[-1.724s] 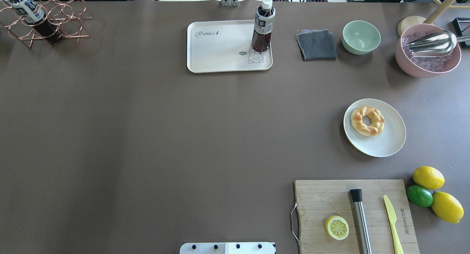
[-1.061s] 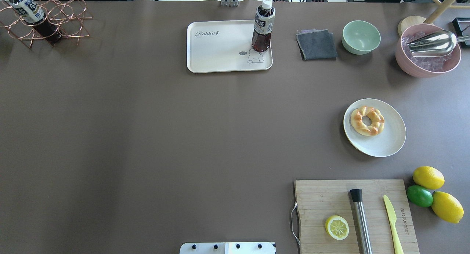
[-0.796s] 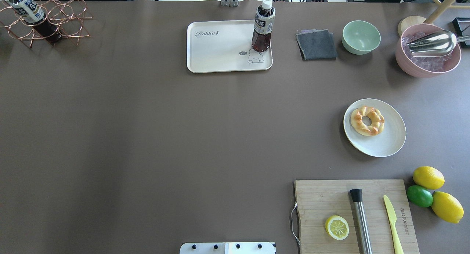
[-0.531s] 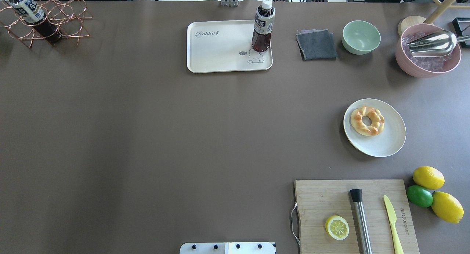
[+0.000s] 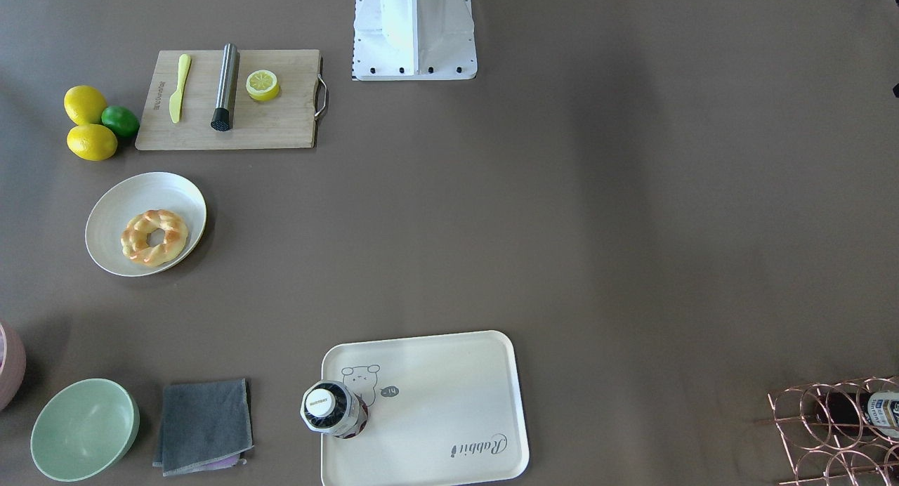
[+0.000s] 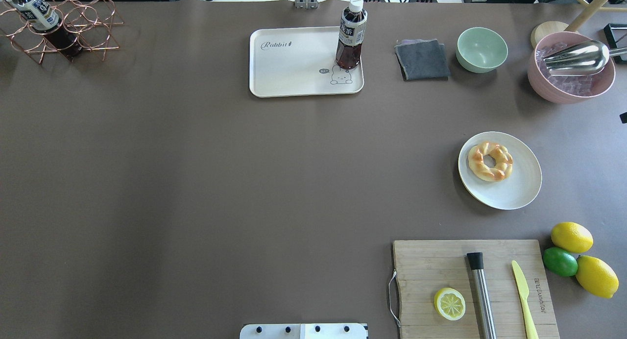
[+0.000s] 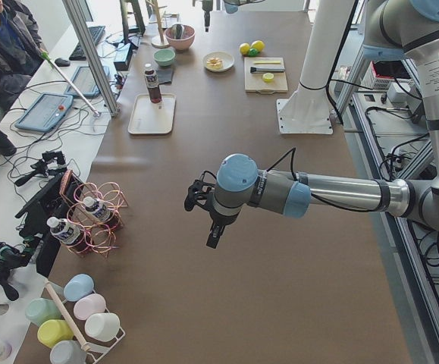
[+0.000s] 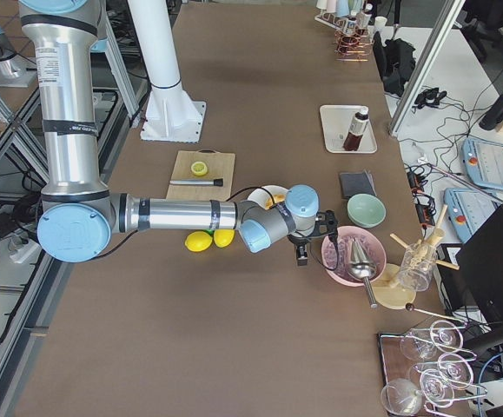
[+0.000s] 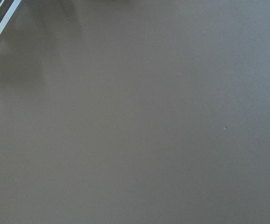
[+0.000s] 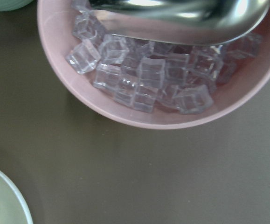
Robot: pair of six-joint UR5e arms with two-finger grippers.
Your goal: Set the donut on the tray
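Note:
The donut [image 6: 490, 161], a golden braided ring, lies on a round white plate [image 6: 519, 192] at the right of the table; it also shows in the front view [image 5: 154, 237]. The cream tray [image 6: 294, 69] with "Rabbit" script stands at the far middle, also in the front view [image 5: 449, 395], with an upright tea bottle [image 6: 350, 35] on its right part. My right gripper [image 8: 301, 254] hovers between the plate and a pink bowl; only a dark sliver of it [image 6: 623, 117] shows overhead. My left gripper [image 7: 213, 231] hangs over bare table, far left. I cannot tell whether either is open or shut.
A pink bowl of ice cubes [image 10: 125, 107] with a metal scoop [image 6: 575, 57] sits at the far right, next to a green bowl [image 6: 482, 49] and a grey cloth [image 6: 422, 60]. A cutting board [image 6: 431, 265] carries a lemon half, a muddler and a knife. Lemons and a lime [image 6: 560, 261] lie beside it. A copper bottle rack [image 6: 63, 25] stands far left.
A dark sliver of my right gripper has come into the overhead view at the right edge. The donut, plate, tray and bottle have not moved.

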